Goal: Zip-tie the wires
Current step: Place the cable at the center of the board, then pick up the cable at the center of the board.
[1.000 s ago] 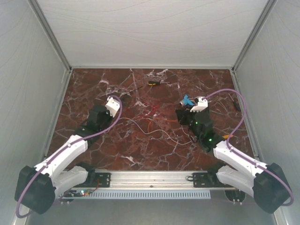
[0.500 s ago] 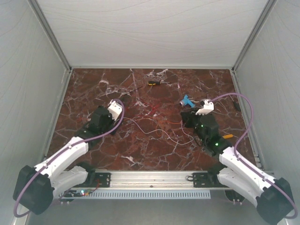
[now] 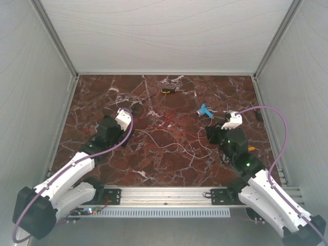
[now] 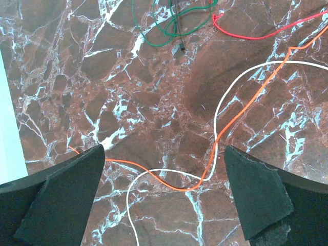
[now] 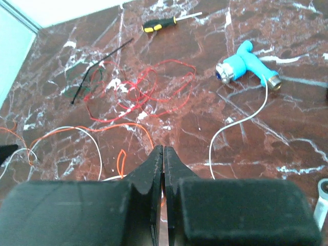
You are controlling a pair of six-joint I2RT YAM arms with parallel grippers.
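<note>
The wires lie loose on the marble table: a red tangle [image 3: 159, 115] [image 5: 138, 87] in the middle, and a long white strand [image 3: 164, 145] with an orange one [image 4: 230, 120] running across. My left gripper [image 3: 117, 130] [image 4: 164, 154] hovers open over the crossing of the orange and a white strand [image 4: 220, 102], with nothing between its fingers. My right gripper [image 3: 209, 132] [image 5: 163, 149] is shut, its tips pressed together well above the table. Orange and white strands run up to its fingers, but I cannot tell if any is pinched.
A yellow-handled screwdriver [image 3: 167, 91] [image 5: 164, 22] lies at the back. A blue tool [image 3: 205, 110] [image 5: 246, 64] sits right of centre. A thin black strip [image 5: 100, 66] and green wire [image 4: 164, 36] lie by the red tangle. White walls enclose the table.
The left gripper has opened wide and let go. The right arm has drawn back toward the near right, its gripper staying shut.
</note>
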